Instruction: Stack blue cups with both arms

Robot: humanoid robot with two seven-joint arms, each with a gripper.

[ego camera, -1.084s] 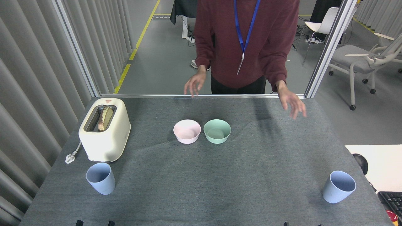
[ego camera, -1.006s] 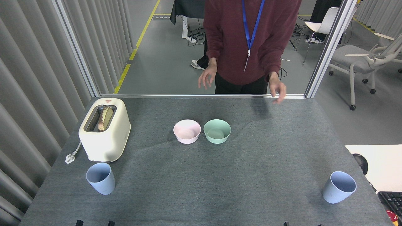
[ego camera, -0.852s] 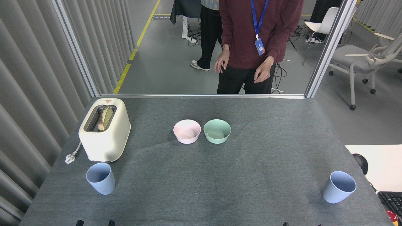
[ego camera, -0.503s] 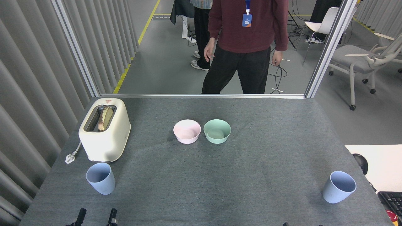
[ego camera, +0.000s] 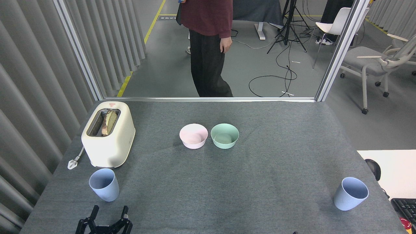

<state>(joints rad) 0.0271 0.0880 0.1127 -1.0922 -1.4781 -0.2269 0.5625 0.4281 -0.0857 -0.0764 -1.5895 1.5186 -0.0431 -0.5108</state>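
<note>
- Black claw fingers of our left gripper (ego camera: 108,213) now stand up from the bottom edge of the view, where a moment ago only two short tips showed; the fingers are spread, with a clear gap between them, and they hold nothing.
- Just ahead of that gripper and a little to its left stands the left cup (ego camera: 104,184), upright, mouth up, apart from the fingers; beyond it, close behind, is the toaster (ego camera: 108,133).
- Our right gripper is not in view; only a dark speck at the bottom edge marks that side, so we cannot tell its state; the right cup (ego camera: 350,193) sits far off to the right of the left gripper, upright, leaning a touch outward as seen from the head, near the table (ego camera: 260,182) edge.
- The person (ego camera: 208,45) who leaned over the far edge a second ago has stepped back and turned away; the far side of the table is free of hands.
- The pink bowl (ego camera: 193,136) and green bowl (ego camera: 224,136) lie well ahead and to the right of the gripper, side by side; neither has shifted.
- We judge the task to be just starting: both cups rest well apart, nothing is grasped; the left arm seems to be lowering toward its cup, and the toaster so near behind it leaves little room for overshoot.
</note>
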